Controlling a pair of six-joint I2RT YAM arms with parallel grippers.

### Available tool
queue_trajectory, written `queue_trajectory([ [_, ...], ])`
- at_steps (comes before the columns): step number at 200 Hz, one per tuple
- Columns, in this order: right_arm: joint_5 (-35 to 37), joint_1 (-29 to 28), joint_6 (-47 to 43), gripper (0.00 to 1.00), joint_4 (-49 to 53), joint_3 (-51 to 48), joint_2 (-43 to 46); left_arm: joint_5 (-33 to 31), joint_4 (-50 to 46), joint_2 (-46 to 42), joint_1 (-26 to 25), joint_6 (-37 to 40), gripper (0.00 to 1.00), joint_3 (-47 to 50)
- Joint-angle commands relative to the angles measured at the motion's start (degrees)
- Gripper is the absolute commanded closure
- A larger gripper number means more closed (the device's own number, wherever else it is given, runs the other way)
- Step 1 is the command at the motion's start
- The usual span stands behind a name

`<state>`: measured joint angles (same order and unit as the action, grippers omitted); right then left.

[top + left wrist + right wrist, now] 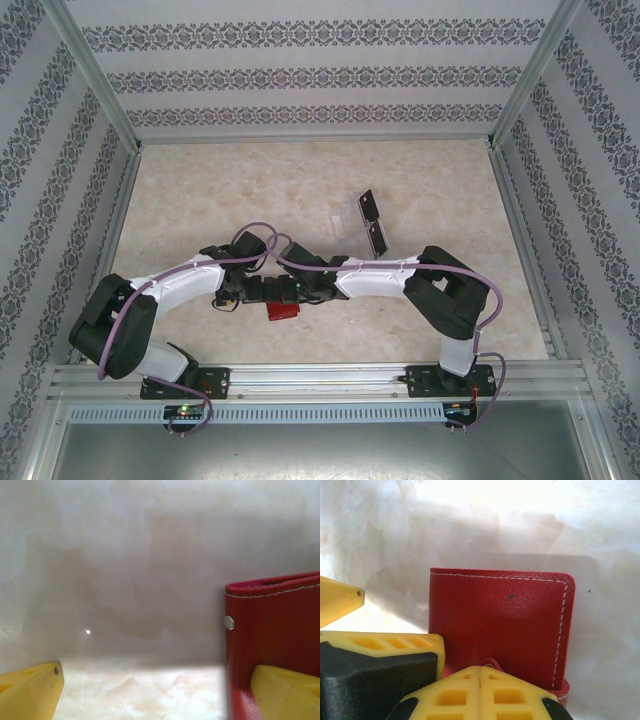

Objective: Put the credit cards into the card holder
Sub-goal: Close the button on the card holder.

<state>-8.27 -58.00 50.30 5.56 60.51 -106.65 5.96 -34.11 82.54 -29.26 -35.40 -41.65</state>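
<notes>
The red card holder (283,312) lies closed on the table near the front, between the two wrists. In the right wrist view its stitched red cover (502,620) stands just ahead of my right gripper (480,672), which is shut on the holder's small red snap tab (491,662). My left gripper (157,695) is open wide, and its right finger (285,692) lies over the holder's left part (275,630), near the silver stud (229,622). Two black credit cards (368,206) (379,238) stand further back to the right.
A transparent plastic tray (350,218) holds the black cards behind the right arm. The marble-patterned tabletop (220,190) is walled by patterned panels and metal rails. The left gripper's yellow finger (380,647) shows in the right wrist view beside the holder.
</notes>
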Motion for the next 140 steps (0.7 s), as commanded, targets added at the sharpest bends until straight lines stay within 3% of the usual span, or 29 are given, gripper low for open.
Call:
queue_trajectory([
  [1, 1.72, -0.68, 2.35, 1.00, 4.86, -5.57, -6.37, 3.55, -0.21, 0.27, -1.01, 0.46, 0.03, 0.25],
  [90, 4.38, -0.50, 4.60, 1.00, 9.95, -6.49, -8.94, 4.29, -1.06, 0.11, -1.04, 0.99, 0.03, -1.50],
  [103, 4.82, -0.54, 4.91, 0.87, 10.18, -6.78, -9.27, 4.33, -1.18, 0.29, -1.00, 1.05, 0.03, -1.77],
  [140, 5.88, -0.52, 4.60, 0.83, 10.95, -7.17, -8.23, 4.48, -1.15, 0.25, -1.05, 1.12, 0.03, -2.05],
])
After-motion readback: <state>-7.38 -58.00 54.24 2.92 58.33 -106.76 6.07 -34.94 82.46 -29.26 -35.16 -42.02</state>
